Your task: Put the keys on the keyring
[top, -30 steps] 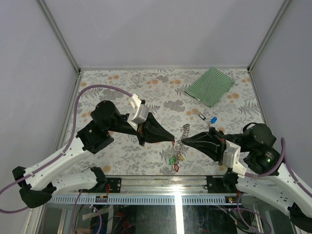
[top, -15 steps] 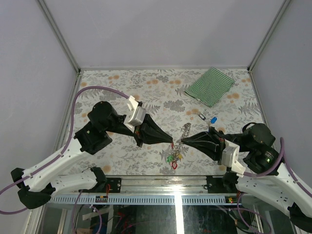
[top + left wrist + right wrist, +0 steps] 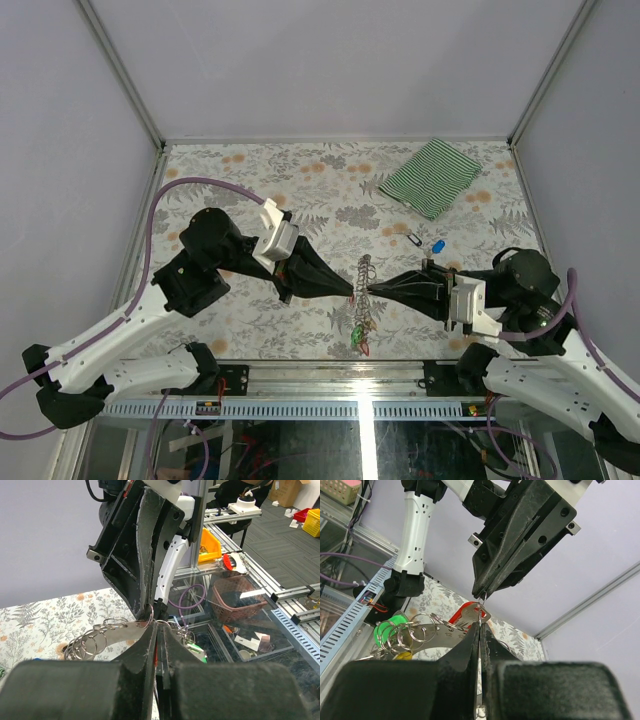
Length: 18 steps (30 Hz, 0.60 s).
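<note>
**Floral-print tabletop point(image 3: 250, 190), one grey coiled metal keyring point(image 3: 363, 272) held aloft**

The left gripper point(image 3: 350, 290) pinches a red-tagged key and the right gripper point(image 3: 372, 291) the keyring, fingers pressed together. Coloured-tag keys point(image 3: 360, 335) dangle beneath, too small to count. Two loose keys point(image 3: 438, 246) lie to its right, and one green-striped cloth point(image 3: 432, 176) lies beyond.

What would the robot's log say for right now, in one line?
left tool: shut on red-tagged key | right tool: shut on keyring | tagged keys: hanging from it | blue-tagged key: loose on table
</note>
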Available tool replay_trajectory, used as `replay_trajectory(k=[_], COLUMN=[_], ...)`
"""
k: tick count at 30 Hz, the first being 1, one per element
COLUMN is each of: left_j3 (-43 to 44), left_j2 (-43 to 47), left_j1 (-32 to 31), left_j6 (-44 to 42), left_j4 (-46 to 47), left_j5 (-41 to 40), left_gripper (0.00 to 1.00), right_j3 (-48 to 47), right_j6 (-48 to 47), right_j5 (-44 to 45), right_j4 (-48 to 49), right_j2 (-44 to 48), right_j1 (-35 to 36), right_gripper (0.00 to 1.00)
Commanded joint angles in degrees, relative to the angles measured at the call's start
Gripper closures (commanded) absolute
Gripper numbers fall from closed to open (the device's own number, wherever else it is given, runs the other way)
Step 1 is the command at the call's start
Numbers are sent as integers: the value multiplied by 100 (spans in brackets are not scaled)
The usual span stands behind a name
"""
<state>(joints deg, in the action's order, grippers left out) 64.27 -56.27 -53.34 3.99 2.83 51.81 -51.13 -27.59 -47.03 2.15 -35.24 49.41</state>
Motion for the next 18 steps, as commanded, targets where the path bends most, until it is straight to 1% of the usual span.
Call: replay_trajectory(k=[1,18], left_j3=[103,96], left_j2=[29,22], left_j1=[-48,-64], left_j6=[-92,-111], left_j4=[233,256], left_j5=[129,47], left_gripper=[100,100], right_j3=[-219,-257], right_j6=[273,343], right_j5=[89,18], right_j4=[630,620], right_j2=[-39,-38], right_j1=[7,6], right_gripper=[99,99])
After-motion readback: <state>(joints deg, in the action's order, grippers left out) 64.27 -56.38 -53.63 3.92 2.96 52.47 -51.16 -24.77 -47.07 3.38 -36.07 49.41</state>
